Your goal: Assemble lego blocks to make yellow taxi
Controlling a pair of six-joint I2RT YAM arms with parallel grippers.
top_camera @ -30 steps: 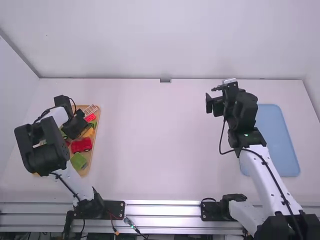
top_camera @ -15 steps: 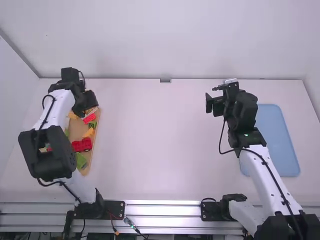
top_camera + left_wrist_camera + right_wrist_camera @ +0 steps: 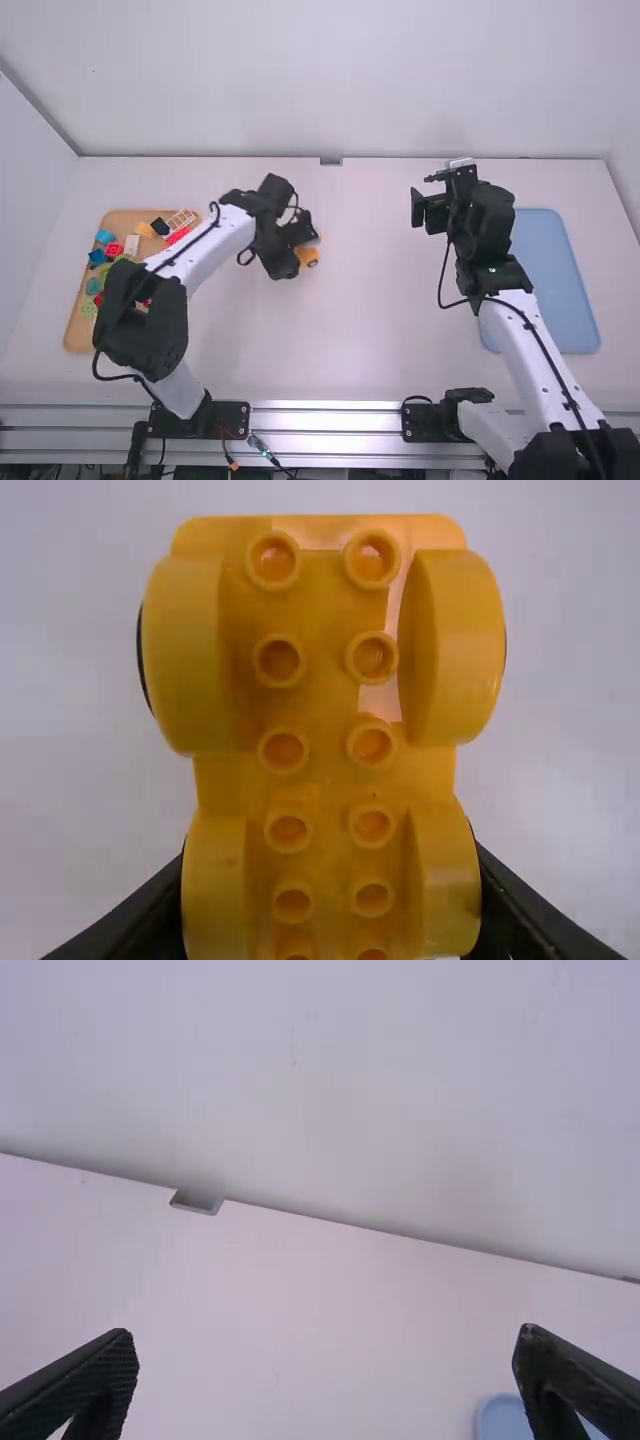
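Over the middle-left of the table, in the high view, my left gripper [image 3: 306, 238] is shut on a yellow wheeled car base [image 3: 308, 256]. That yellow car base [image 3: 325, 750] faces the left wrist camera with its studs and wheel arches, held by my left gripper [image 3: 330, 900], whose fingers are mostly hidden behind it. On the right side, my right gripper [image 3: 420, 205] is raised above the table. In the right wrist view my right gripper [image 3: 325, 1370] stands open and holds nothing. Loose blocks, among them a white block [image 3: 132, 245] and a red block [image 3: 114, 250], lie in the wooden tray.
The wooden tray [image 3: 78, 335] with several coloured blocks lies at the far left, partly under the left arm. A blue tray [image 3: 560, 280] lies at the right beside the right arm. Walls border the table at the back and sides.
My left gripper has moved from above the wooden tray rightward toward the middle of the table, and the yellow car base now shows in it. The right arm has kept still.
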